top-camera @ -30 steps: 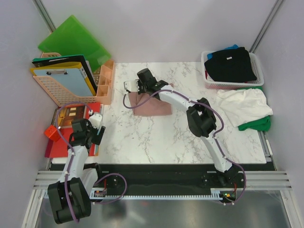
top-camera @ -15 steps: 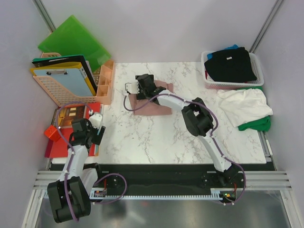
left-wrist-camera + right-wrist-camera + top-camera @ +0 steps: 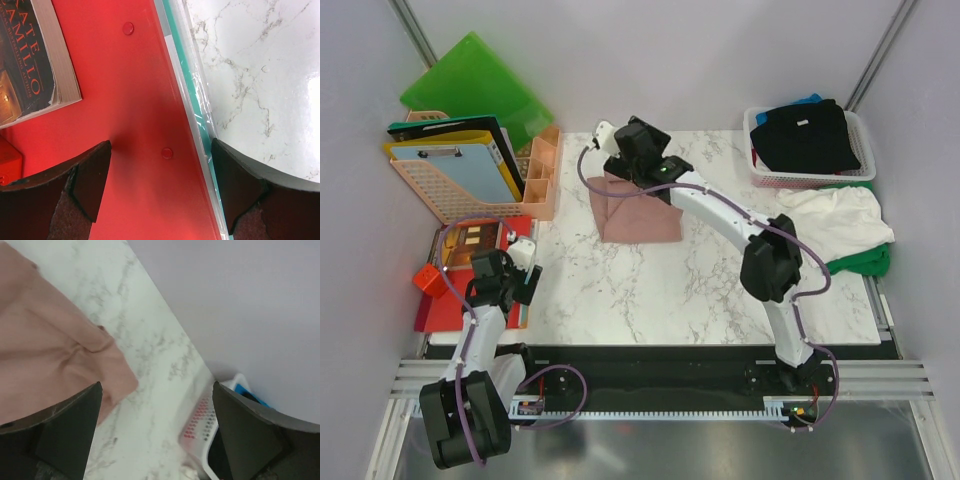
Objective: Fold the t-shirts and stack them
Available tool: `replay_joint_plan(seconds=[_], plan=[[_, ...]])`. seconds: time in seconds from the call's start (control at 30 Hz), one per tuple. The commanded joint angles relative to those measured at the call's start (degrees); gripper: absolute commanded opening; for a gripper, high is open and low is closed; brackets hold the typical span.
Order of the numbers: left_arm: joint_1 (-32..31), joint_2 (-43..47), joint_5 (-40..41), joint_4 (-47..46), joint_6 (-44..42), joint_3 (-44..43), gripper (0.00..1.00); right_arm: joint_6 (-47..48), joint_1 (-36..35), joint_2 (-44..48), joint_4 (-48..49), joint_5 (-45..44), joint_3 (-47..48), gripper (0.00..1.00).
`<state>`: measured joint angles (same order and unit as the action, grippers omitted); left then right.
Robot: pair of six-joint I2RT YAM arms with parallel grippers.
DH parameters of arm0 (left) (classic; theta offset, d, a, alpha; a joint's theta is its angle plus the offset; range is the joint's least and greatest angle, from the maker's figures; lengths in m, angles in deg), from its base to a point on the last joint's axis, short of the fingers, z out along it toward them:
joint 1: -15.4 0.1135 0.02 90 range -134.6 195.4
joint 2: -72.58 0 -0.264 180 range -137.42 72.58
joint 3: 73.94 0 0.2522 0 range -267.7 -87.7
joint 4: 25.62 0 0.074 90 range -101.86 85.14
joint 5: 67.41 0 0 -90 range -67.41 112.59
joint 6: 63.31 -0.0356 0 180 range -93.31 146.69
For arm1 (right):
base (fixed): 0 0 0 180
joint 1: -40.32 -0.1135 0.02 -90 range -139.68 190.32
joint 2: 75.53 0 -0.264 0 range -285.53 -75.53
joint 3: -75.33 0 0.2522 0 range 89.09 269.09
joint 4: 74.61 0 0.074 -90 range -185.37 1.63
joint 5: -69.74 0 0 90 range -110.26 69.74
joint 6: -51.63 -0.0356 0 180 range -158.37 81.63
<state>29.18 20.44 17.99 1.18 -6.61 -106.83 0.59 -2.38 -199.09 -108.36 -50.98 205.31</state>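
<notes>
A dusty pink t-shirt [image 3: 638, 212] lies folded on the marble table [image 3: 650, 295], left of its middle. My right gripper [image 3: 638, 150] hovers over the shirt's far edge. In the right wrist view that gripper [image 3: 156, 390] is open and empty, with the pink cloth [image 3: 45, 355] down to its left. A black t-shirt [image 3: 805, 135] and a bit of blue cloth [image 3: 807, 100] fill the white basket [image 3: 752, 125]. A white t-shirt [image 3: 835, 220] lies crumpled over a green one [image 3: 860, 262] at the right edge. My left gripper [image 3: 525, 268] [image 3: 161, 150] is open over a red folder [image 3: 125, 100].
A peach desk rack [image 3: 460, 190] with clipboards and a green folder [image 3: 475, 85] stand at the back left. A book [image 3: 30, 60] and a small red block [image 3: 428, 280] rest on the red folder [image 3: 440, 310] left of the table. The basket's side [image 3: 210, 425] shows near the right fingers.
My right gripper opened and let go of the pink t-shirt, then rose and swung toward the back. The shirt now lies flatter and folded. The left arm has not moved.
</notes>
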Motion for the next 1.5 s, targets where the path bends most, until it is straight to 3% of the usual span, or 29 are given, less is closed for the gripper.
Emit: replay_joint_plan(seconds=[0.0,0.13,0.23,0.47,0.6,0.63,0.7,0.77,0.93,0.97,1.1,1.3,1.47], plan=[[0.19,-1.65,2.05,2.34,0.34,1.12,0.88,-17.58,0.42,5.79,-22.26,20.07,4.97,0.98],[0.28,-1.91,1.7,2.43,0.17,1.03,0.88,-25.5,0.34,3.08,-30.8,37.53,5.5,0.96],[0.28,-1.22,1.96,2.61,0.16,1.12,0.88,-28.23,0.51,-0.79,-30.03,41.16,6.82,0.86],[0.28,-1.29,2.67,2.69,0.16,1.21,0.88,-31.31,0.51,-14.75,-30.37,41.37,22.44,0.68],[0.28,-1.39,2.93,3.05,0.34,1.12,0.88,-28.25,1.03,-17.14,-28.62,37.32,23.52,0.59],[0.28,-1.39,2.76,2.87,0.34,1.21,0.88,-27.89,1.3,-17.58,-28.35,36.7,23.61,0.49],[0.28,-1.56,2.67,2.87,0.51,1.12,0.88,-27.19,2.0,-17.76,-27.48,34.95,23.0,0.42],[0.28,-2.17,2.75,2.87,0.43,1.03,0.88,-26.66,2.44,-17.67,-26.77,34.59,22.38,0.47],[0.28,-2.97,2.58,2.69,0.43,0.85,0.88,-27.36,2.88,-15.22,-24.67,35.64,19.66,0.8],[0.19,-3.14,2.58,2.61,0.51,0.77,0.88,-27.53,2.88,-14.95,-24.14,35.73,18.7,0.83],[0.28,-3.41,2.58,2.52,0.51,0.77,0.88,-29.02,2.88,-15.12,-23.17,37.13,18.25,0.86],[0.28,-2.7,2.58,2.52,0.43,1.03,0.88,-31.57,2.8,-15.12,-21.85,42.14,13.69,0.79],[0.28,-2.7,2.67,2.43,0.34,1.03,0.88,-32.98,2.71,-9.42,-18.69,45.82,1.92,0.78]])
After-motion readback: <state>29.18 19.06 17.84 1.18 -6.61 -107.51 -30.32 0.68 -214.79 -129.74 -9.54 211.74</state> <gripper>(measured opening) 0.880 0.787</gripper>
